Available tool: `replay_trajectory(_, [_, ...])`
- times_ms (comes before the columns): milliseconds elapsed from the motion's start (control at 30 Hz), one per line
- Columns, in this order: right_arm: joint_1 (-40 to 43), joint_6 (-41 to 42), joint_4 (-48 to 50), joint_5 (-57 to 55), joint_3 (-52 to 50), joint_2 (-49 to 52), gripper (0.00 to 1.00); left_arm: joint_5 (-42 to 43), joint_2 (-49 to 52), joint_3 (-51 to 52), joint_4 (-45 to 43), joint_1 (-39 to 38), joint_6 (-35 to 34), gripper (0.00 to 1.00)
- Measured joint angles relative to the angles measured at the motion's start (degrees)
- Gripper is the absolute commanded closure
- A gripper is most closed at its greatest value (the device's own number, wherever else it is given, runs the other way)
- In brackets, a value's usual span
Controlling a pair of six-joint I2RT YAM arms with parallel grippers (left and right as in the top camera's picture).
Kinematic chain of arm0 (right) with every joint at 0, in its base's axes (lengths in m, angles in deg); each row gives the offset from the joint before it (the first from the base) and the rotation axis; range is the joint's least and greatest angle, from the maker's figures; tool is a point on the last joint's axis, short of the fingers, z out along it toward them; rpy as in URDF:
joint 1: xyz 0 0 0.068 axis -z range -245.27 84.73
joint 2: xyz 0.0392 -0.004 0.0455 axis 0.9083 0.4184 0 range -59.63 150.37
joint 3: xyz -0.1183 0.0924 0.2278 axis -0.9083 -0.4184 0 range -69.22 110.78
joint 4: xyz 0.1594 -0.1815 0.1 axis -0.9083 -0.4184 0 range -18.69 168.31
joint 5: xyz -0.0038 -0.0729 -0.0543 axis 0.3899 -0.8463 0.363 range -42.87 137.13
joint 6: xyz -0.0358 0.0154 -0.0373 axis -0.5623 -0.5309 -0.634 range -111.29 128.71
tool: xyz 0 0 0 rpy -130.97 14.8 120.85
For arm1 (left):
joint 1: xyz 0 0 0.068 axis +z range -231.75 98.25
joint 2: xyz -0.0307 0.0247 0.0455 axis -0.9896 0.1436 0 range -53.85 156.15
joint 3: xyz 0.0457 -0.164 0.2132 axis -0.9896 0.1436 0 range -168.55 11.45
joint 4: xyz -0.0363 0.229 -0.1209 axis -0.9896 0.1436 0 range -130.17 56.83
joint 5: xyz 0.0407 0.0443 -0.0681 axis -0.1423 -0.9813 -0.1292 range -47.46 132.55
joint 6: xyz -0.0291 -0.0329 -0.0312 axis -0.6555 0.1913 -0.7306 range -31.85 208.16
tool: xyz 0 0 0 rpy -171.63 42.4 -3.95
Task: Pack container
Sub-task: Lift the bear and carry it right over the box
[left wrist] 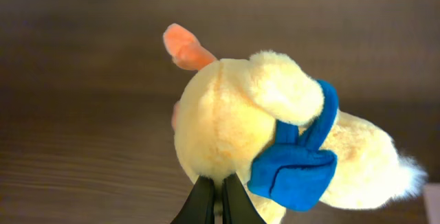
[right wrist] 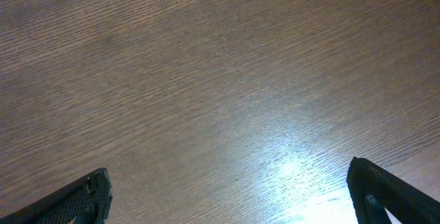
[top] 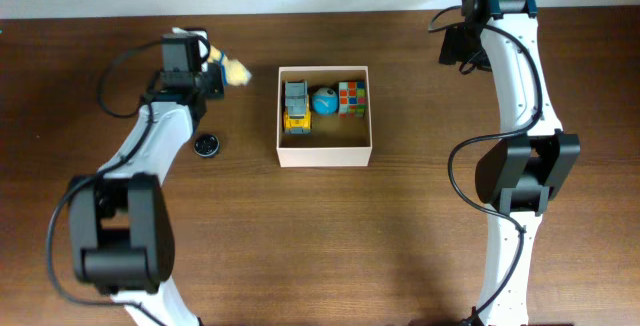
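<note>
Container sits mid-table, upright, top open. Inside, along its far wall, I see a yellow toy truck, a blue ball and a colour cube, left to right. Left of the box, the left gripper has its jaws pinched together on a yellow plush duck. A small black disc lies beside that arm, nearer me. Right gripper, far right: jaws wide, holding nothing, over bare table.
</note>
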Motion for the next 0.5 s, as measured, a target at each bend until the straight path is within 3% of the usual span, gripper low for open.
replay_trajectory(233, [0.0,0.0,0.0,0.0,0.0,0.0,0.01,-1.8,-10.9,-0.9,3.2,0.1,0.0,0.98])
replay_trajectory(500, [0.0,0.0,0.0,0.0,0.0,0.0,0.01,-2.3,-17.9,-1.1,14.5,-4.7,0.0,0.98])
